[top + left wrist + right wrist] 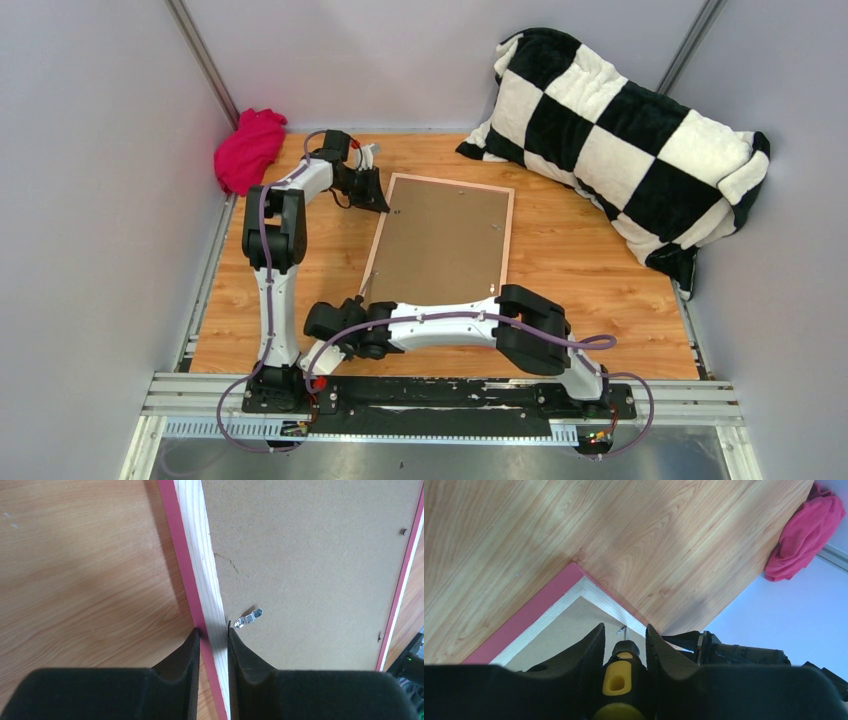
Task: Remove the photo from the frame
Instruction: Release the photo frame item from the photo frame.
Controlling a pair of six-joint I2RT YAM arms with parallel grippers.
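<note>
Frame (197, 545) lies face down on the tabletop (600, 290), brown backing board (445, 235) up. Photo isn't visible in any view. My read: it's sandwiched under that board, inside the frame.

Left gripper (213, 632): jaws clenched across the frame's left rail near its far-left corner, one finger on the pink outer face, the other on the board side. Right gripper (624, 630): jaws grasping a yellow-and-black screwdriver (618, 677), tip pointing just inside the frame's near-left corner. Can't tell if the tip touches anything.

Small metal retaining tab (248, 618) sits on the board just inside the frame's left rail, right beside the left jaws.

Handling, as judgement:
- Frame: thin wooden rails, light, stiff. Likely slides on the smooth tabletop, so a clamp on the rail makes sense. Grip the rail, not the board.
- Board: thin fibreboard, stiff but brittle at the edges. There's a hairline mark near the frame's left rail. Lever at the edge next to the rail, only once the tabs are bent clear.
- Photo: thin print, light, floppy, so it creases and scuffs easily. No graspable edge while it lies flat in the frame. Take it by a corner with a light pinch once the board is off. Keep the screwdriver tip off it.
- Glass inside the frame: can't tell.
</note>
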